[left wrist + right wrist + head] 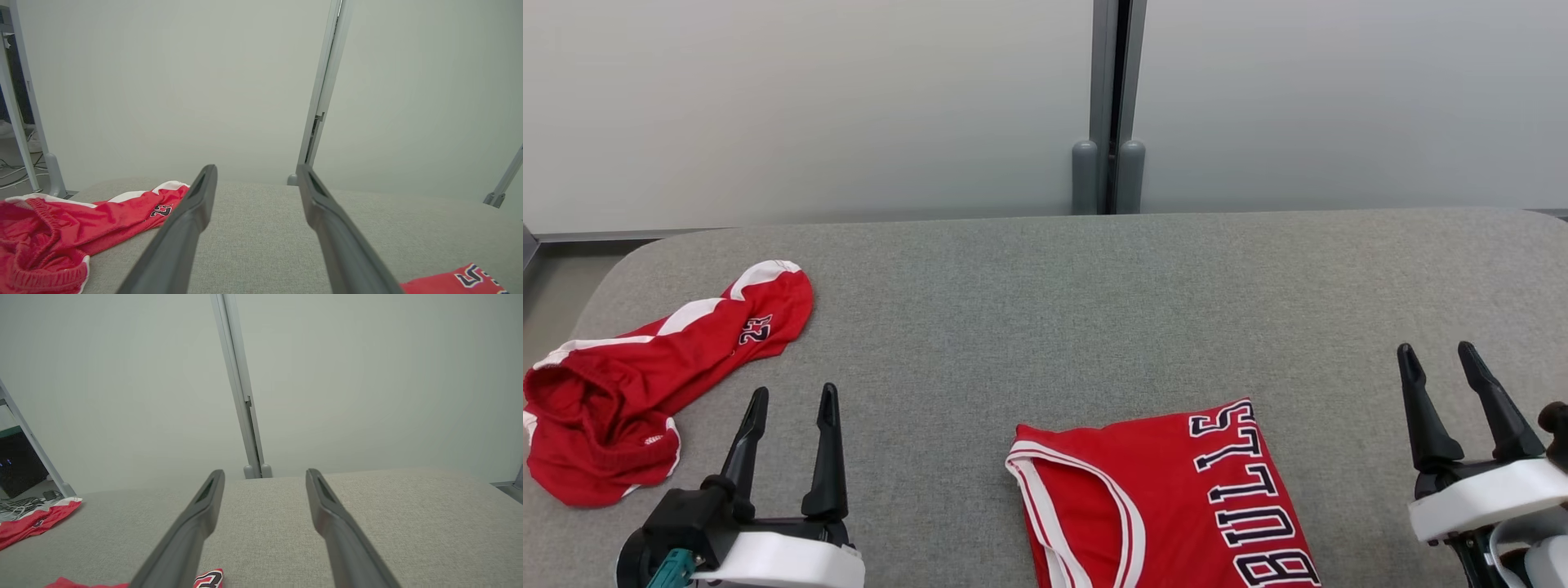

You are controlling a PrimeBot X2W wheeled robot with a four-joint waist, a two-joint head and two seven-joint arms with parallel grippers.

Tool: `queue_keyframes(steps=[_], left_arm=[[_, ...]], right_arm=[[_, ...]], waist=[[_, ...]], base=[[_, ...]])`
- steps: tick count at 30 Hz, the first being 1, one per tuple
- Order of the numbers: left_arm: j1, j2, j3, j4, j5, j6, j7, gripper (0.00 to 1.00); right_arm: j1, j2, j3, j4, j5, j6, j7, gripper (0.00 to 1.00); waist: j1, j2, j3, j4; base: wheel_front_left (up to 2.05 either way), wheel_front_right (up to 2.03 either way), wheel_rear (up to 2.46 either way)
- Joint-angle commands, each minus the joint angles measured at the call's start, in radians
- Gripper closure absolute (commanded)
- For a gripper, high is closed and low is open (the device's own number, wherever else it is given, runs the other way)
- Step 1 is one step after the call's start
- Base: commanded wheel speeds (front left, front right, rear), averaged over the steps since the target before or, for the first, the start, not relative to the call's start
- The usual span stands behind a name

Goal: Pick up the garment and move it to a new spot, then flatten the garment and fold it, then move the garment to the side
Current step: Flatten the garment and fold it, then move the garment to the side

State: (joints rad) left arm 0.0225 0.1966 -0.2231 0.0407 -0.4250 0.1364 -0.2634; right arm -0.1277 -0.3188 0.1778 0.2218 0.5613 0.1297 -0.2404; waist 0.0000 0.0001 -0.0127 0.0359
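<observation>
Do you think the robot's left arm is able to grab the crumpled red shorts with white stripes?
Probably yes. The crumpled red shorts lie just left of the open left gripper on the grey fabric table, with nothing between them.

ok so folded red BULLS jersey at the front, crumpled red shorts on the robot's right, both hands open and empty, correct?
No. The crumpled red shorts lie on the robot's left, beside the left hand, per the head view. Rest holds: folded red BULLS jersey at the front, right hand open and empty like the left.
</observation>
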Motion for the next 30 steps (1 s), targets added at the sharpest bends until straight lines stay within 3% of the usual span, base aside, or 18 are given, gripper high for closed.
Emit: queue_keyframes(steps=[1, 7, 22, 30], left_arm=[[0.009, -0.001, 0.010, -0.002, 0.016, -0.005, -0.001, 0.00], [0.013, -0.020, 0.028, -0.005, 0.053, -0.022, -0.001, 0.00], [-0.002, -0.052, 0.050, 0.022, 0.095, -0.054, -0.001, 0.00], [-0.011, -0.064, 0.046, 0.032, 0.107, -0.066, -0.001, 0.00]], right_arm=[[0.013, 0.001, -0.011, 0.008, -0.021, 0.002, -0.010, 0.00], [0.018, 0.029, -0.011, 0.021, -0.053, 0.002, -0.016, 0.00], [0.004, 0.029, 0.018, 0.043, -0.041, 0.002, 0.033, 0.00], [-0.065, 0.047, 0.110, 0.127, 0.006, 0.002, 0.279, 0.00]], waist=[[0.0000, -0.0001, 0.001, -0.002], [0.0000, -0.0001, 0.007, -0.005], [0.0000, -0.0001, 0.008, 0.008], [0.0000, -0.0001, 0.012, 0.023]], base=[[0.00, 0.00, 0.00], [0.00, 0.00, 0.00], [0.00, 0.00, 0.00], [0.00, 0.00, 0.00]])
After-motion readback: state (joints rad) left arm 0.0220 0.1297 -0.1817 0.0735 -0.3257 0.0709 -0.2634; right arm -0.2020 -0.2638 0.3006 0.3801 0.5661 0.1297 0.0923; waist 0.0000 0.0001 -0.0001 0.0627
